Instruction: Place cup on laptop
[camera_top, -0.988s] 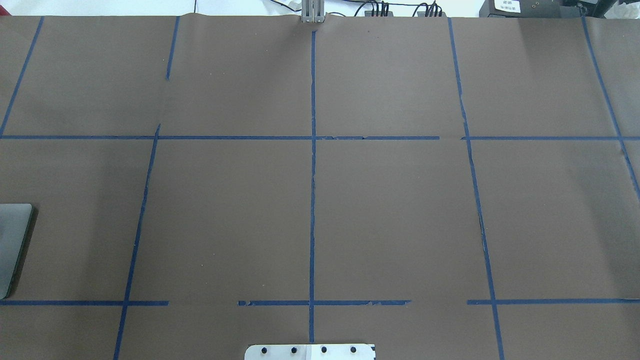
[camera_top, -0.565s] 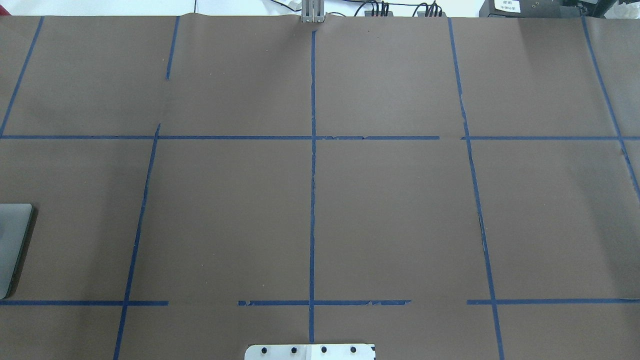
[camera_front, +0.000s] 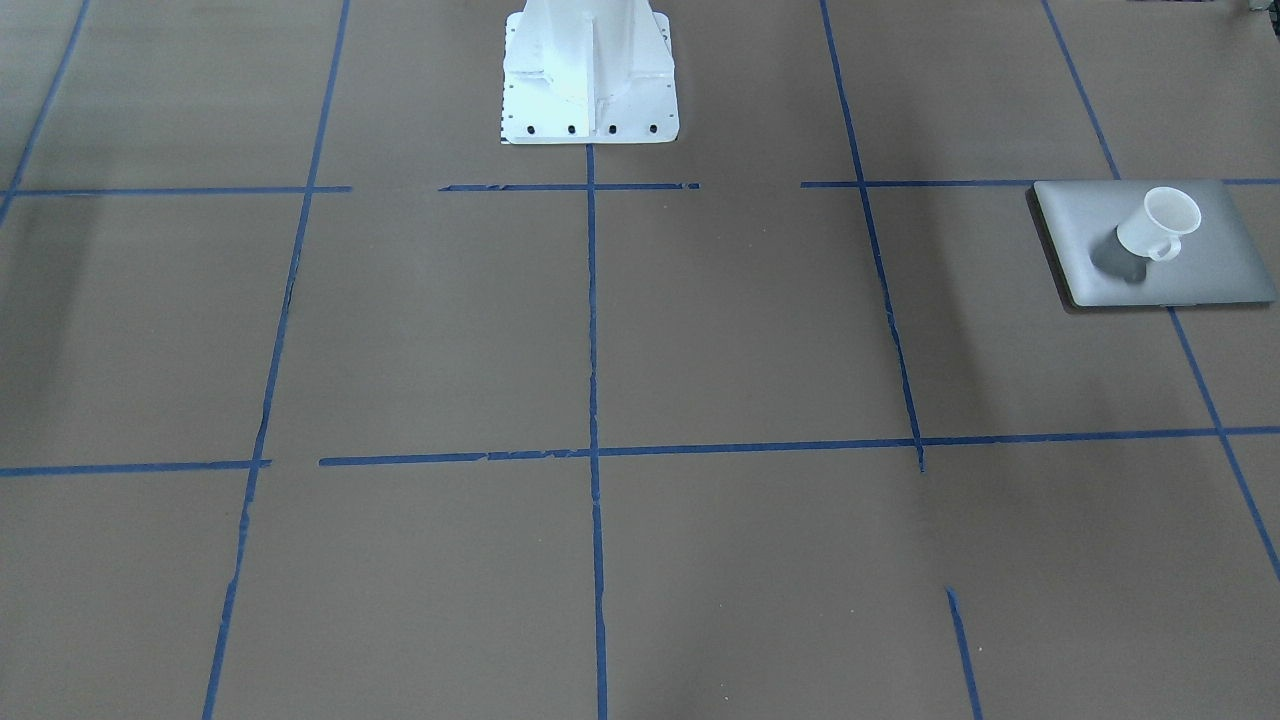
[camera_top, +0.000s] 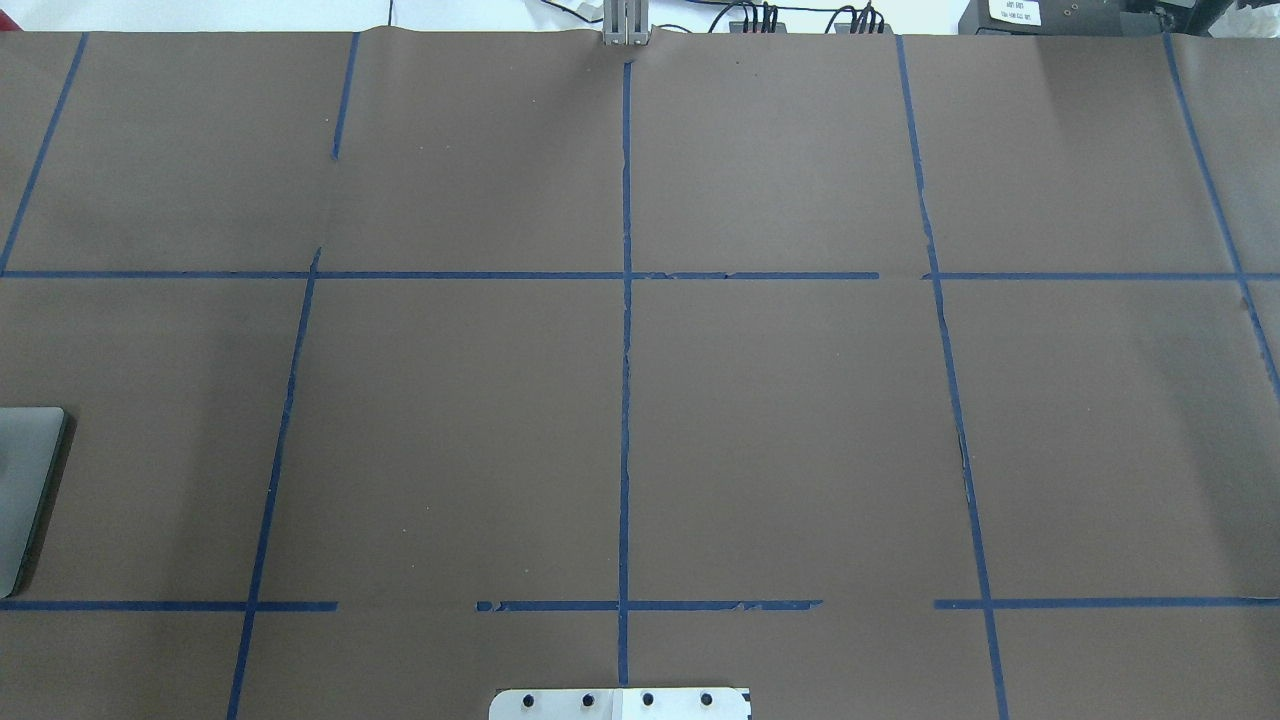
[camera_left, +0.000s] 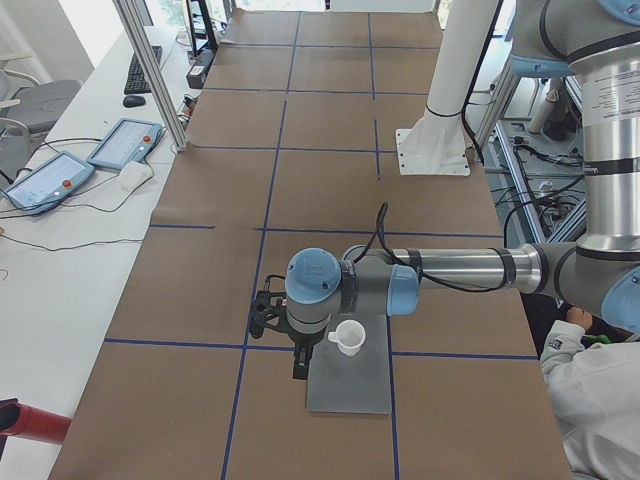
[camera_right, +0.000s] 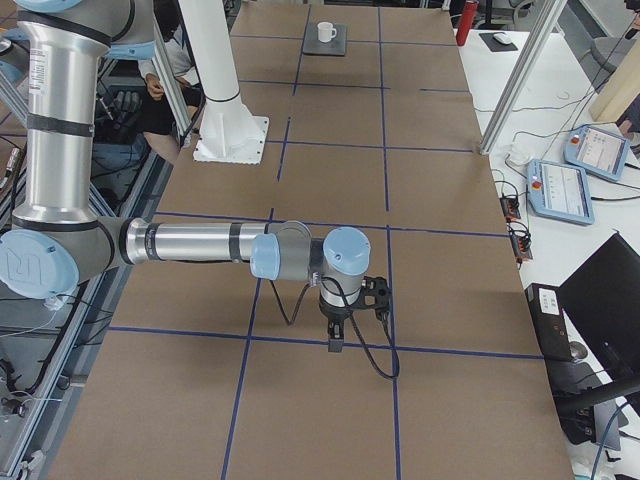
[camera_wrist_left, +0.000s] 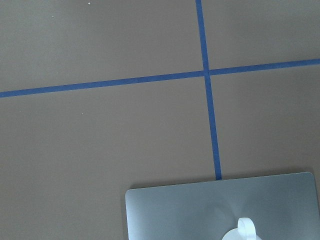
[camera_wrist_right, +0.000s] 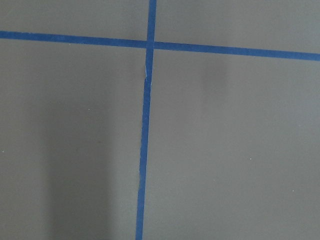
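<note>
No change discernible in overhead view; laptop (camera_top: 30, 495) sliver at same spot, left edge.

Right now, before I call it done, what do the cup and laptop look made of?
Cup: probably glazed ceramic. It is plain white and smooth, with a thick rim and a loop handle. Plastic cannot be ruled out.
Laptop: probably metal, likely aluminium. The silver-grey lid is flat and matte, with a soft even sheen and rounded corners.
</note>
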